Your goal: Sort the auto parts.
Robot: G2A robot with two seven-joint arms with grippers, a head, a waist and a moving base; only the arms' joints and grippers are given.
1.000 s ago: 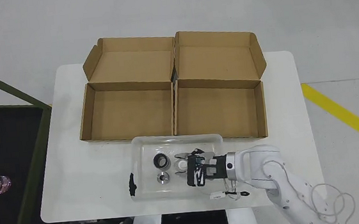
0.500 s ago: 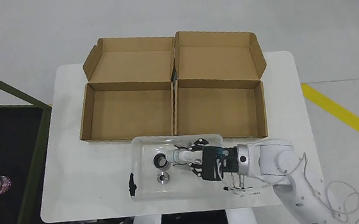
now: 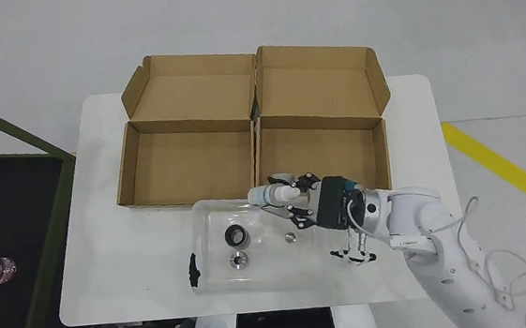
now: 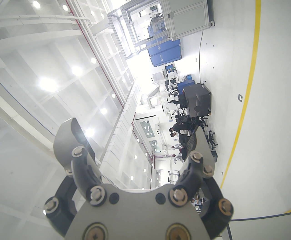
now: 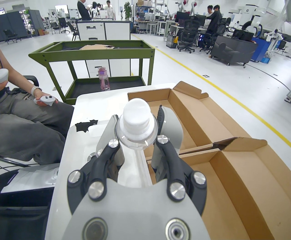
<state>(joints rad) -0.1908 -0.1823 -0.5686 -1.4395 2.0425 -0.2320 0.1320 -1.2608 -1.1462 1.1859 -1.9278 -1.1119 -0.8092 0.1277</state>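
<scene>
My right gripper (image 3: 283,193) (image 5: 136,127) is shut on a white stepped plastic part (image 3: 268,196) (image 5: 137,119), held over the far rim of the clear tray (image 3: 213,260), close to the near wall of the right cardboard box (image 3: 319,164). Three metal parts lie in the tray: a dark ring (image 3: 236,235), a small round part (image 3: 239,259) and a small nut-like part (image 3: 290,236). The left cardboard box (image 3: 186,166) stands beside the right one. My left gripper (image 4: 134,141) is open, pointing out across the room and tilted slightly up, with nothing between its fingers.
Both boxes have their lids folded back toward the far table edge. A black scrap (image 3: 193,271) sticks at the tray's left side. A green cart (image 3: 2,196) (image 5: 95,66) stands left of the table, and a seated person's hand with a controller (image 5: 44,100) is near that side.
The right gripper has lifted the white part out of the tray and carried it toward the far rim, near the right box. The small nut-like part now lies uncovered in the tray.
</scene>
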